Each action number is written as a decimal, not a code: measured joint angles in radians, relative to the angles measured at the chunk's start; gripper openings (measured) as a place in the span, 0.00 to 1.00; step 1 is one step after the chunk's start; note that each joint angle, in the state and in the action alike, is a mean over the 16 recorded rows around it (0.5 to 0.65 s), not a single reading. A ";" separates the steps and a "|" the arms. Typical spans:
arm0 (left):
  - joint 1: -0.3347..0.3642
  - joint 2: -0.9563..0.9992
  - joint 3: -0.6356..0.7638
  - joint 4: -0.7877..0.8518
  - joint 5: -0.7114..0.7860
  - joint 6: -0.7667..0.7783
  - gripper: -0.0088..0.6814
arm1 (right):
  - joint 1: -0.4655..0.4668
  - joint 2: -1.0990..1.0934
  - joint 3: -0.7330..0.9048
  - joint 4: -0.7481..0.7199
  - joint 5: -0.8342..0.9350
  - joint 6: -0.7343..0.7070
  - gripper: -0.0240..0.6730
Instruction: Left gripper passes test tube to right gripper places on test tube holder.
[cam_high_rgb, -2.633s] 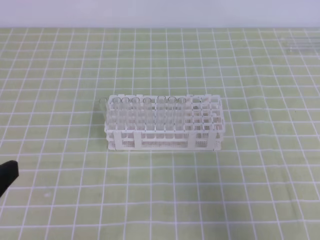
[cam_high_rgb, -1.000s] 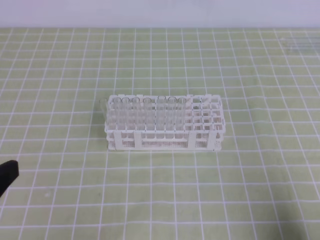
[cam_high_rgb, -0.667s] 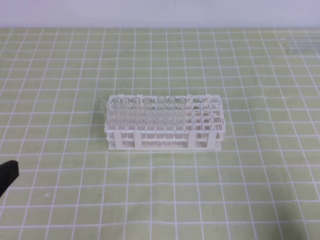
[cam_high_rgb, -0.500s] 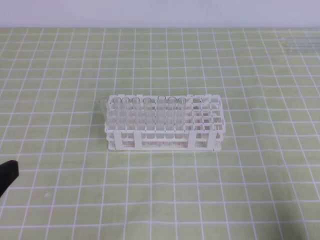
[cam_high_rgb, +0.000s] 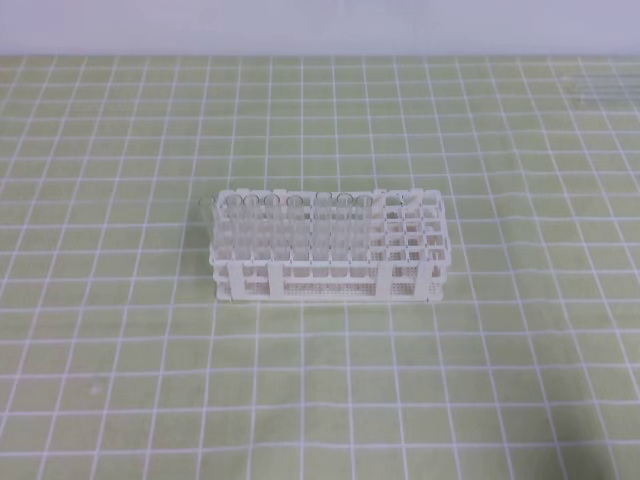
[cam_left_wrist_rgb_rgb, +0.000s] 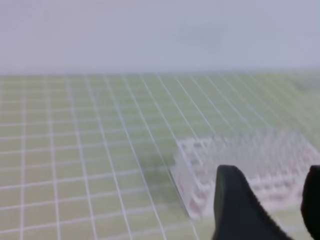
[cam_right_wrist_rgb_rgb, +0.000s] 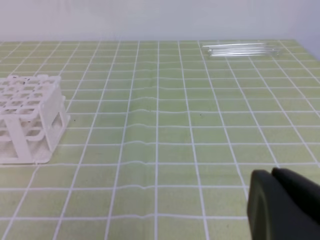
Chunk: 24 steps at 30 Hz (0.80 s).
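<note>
White plastic test tube holder (cam_high_rgb: 328, 247) sits mid-mat on the green grid mat (cam_high_rgb: 320, 380). From the high cam I see clear tubes standing in its left and centre holes, right-hand holes mostly bare lattice. No arm shows in that view at all.

Left wrist cam: left gripper (cam_left_wrist_rgb_rgb: 267, 205) low at the bottom right of the picture, two black fingers (cam_left_wrist_rgb_rgb: 235, 207) w/ a wide gap between them, so jaws apart and nothing held. It looks level across the mat toward the holder, which shows blurred just beyond the fingertips. Focus is soft, so I can't pick out single tubes there.

Right wrist cam: right gripper (cam_right_wrist_rgb_rgb: 280, 205) shows only as a black block in the bottom right corner. I see a thin seam between two parts, but can't tell how far the jaws are apart; no tube visible in it. Cam sits low, looking across the mat.

Only this view gives me the loose test tube supply: a small bundle of spare tubes (cam_right_wrist_rgb_rgb: 242, 49) lying flat near the far edge, well apart from the holder's end at left. The high cam shows them as a faint streak top right. I can't tell which one is the test tube for the pass.
</note>
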<state>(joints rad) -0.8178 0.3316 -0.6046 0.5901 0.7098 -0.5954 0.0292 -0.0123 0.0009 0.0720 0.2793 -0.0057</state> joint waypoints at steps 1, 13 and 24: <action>0.038 -0.015 0.004 -0.020 -0.022 0.027 0.05 | 0.000 0.000 0.000 0.000 0.000 0.000 0.03; 0.618 -0.211 0.181 -0.567 -0.457 0.612 0.03 | 0.000 0.001 0.000 0.000 0.000 0.000 0.03; 0.827 -0.310 0.432 -0.767 -0.582 0.631 0.01 | 0.000 0.001 0.000 0.000 0.000 0.000 0.03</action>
<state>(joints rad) 0.0094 0.0215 -0.1730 -0.1769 0.1279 0.0356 0.0292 -0.0111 0.0009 0.0720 0.2793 -0.0053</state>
